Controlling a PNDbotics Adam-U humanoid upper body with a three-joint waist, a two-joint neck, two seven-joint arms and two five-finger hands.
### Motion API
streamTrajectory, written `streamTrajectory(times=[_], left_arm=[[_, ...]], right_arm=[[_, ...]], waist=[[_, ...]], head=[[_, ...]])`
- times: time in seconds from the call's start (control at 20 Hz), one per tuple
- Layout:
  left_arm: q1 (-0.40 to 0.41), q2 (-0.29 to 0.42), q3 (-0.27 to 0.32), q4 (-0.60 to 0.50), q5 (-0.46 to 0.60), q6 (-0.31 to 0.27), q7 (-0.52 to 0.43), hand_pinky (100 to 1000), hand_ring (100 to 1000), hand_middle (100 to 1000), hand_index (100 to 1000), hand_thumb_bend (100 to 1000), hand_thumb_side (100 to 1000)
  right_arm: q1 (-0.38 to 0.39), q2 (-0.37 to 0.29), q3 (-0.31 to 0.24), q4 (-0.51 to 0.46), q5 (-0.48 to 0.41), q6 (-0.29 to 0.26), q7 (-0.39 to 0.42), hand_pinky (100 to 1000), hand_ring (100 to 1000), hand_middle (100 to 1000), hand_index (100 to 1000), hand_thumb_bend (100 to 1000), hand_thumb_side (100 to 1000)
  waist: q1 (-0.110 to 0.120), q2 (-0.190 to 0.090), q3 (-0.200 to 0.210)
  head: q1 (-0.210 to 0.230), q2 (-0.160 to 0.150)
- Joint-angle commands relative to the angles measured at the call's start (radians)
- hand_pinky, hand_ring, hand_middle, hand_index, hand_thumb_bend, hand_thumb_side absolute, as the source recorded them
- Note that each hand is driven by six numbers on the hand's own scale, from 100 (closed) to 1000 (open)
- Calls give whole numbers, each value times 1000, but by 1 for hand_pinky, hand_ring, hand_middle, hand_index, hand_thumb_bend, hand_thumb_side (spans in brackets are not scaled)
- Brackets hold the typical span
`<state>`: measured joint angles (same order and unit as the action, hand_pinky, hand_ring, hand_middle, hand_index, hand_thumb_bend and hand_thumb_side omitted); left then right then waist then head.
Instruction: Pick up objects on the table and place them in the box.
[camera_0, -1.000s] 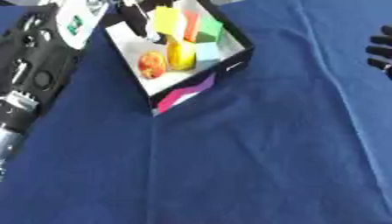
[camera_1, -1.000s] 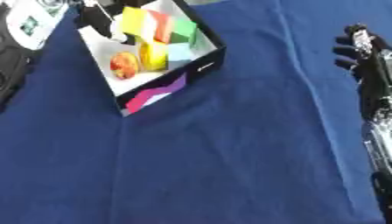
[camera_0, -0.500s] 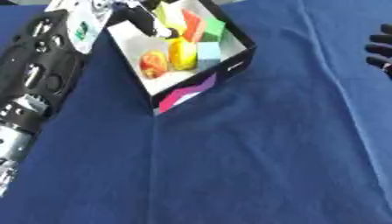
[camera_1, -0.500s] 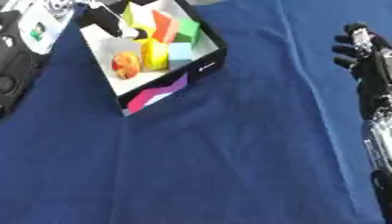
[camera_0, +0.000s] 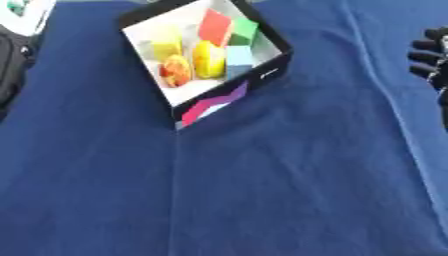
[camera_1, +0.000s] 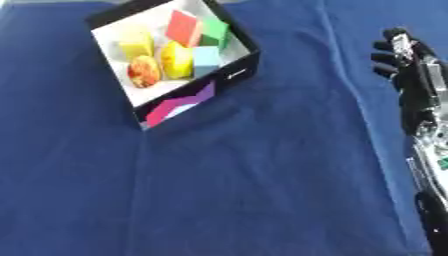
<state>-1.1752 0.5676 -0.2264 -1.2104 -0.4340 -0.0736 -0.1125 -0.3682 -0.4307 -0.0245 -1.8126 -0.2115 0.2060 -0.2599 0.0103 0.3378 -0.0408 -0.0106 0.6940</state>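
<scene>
The right hand (camera_1: 404, 60) rests at the right edge of the blue cloth (camera_0: 289, 185), its black forearm running toward the near edge and its fingers relaxed and holding nothing. Only a bit of the left arm (camera_0: 10, 60) shows at the left edge; its hand is out of sight. Farther back stands the box (camera_0: 262, 75), black outside and white inside, with a pink and white mark and small unreadable writing. It holds a red block (camera_0: 213, 27), green block (camera_0: 244, 31), pale blue block (camera_0: 236, 56), two yellow pieces (camera_0: 206, 59) and an orange-red fruit (camera_0: 175, 71).
</scene>
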Motion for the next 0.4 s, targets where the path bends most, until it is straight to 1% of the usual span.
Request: streamTrajectory(times=[0.05, 0.2, 0.4], left_arm=[[45, 84, 43, -143, 164, 64, 85, 759, 685, 685, 796, 100, 485], [155, 136, 78, -300, 291, 109, 151, 747, 679, 686, 799, 100, 565], [344, 165, 152, -506, 427, 159, 269, 734, 668, 685, 798, 100, 582]], right_arm=[[-2, -34, -16, -22, -1, -4, -9, 840, 817, 751, 839, 100, 784], [1, -37, -21, -27, -1, -6, -16, 840, 817, 751, 839, 100, 781], [3, -41, -29, -34, -2, -10, -26, 839, 818, 751, 839, 100, 780]], waist=[[2, -55, 4], [2, -52, 9], [0, -48, 16]], head=[[-9, 1], [-17, -4], [-30, -15]])
